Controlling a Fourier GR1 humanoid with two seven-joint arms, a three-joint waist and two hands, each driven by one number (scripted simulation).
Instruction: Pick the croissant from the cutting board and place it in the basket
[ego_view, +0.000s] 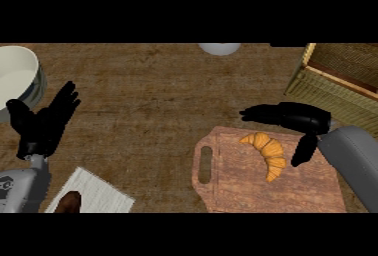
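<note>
Head view: croissant (266, 152) on the board (244, 192), in its far middle part, curved, held by nothing. Just beyond and right of it, right hand (295, 117), fingers straight and pointing left, thumb hanging apart just beside the pastry, no contact visible. Basket (328, 92) at the far right corner of the counter (148, 100), apart from the board. Left hand (44, 125) near the left edge, spread, fingers up, resting. Bowl (18, 75) at the far left corner; cloth (100, 192) at the near edge.

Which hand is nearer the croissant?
The right hand, open right beside the croissant on the cutting board; the left hand rests open at the view's left edge, near the bowl.
</note>
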